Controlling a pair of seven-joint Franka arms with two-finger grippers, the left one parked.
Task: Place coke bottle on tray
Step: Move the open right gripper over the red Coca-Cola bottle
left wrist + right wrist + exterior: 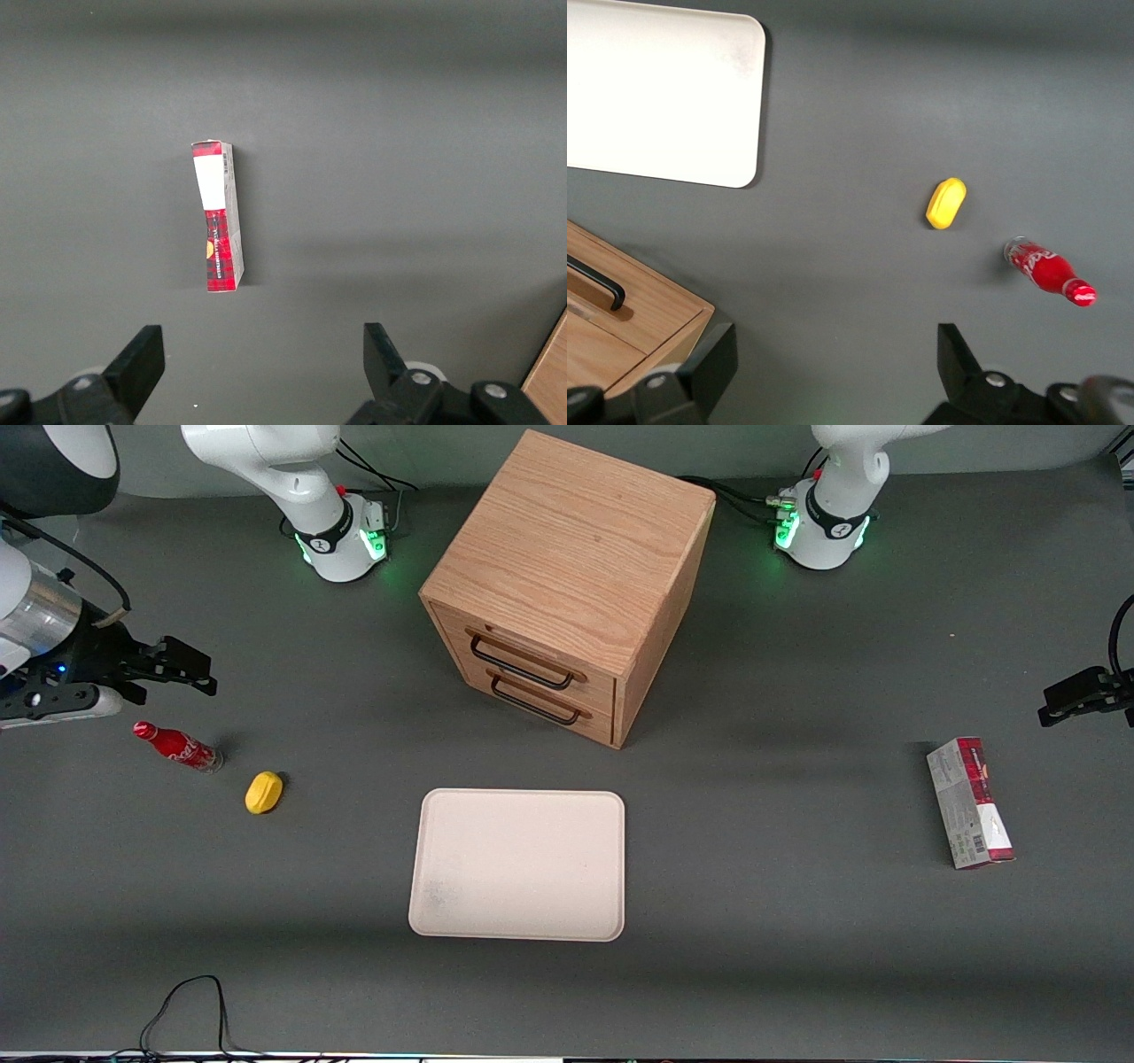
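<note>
Plainly, nothing was held yet: the claw [182,666] hung above the desk [753,886] at the working arm's end, its fingers spread wide with only bare desk between them in the wrist view. The bottle [177,747] lay on its side on the desk, a little nearer the front camera than the claw and well apart from the tray [518,865]. Its red cap pointed away from the tray, its clear base toward the lemon [264,792], which sat near the base but not touching.

From the wrist camera the bottle [1048,272] showed lying flat, with the lemon [946,203] between it and the tray [660,93].

Judging by its look, the bottle would be light and rigid, with a smooth round body that could roll or slip out of a loose pinch. The best hold was probably across the wider red body, fingers set either side of its long axis, rather than on the narrow neck or cap. The tray was bare, so any spot on it would do.
</note>
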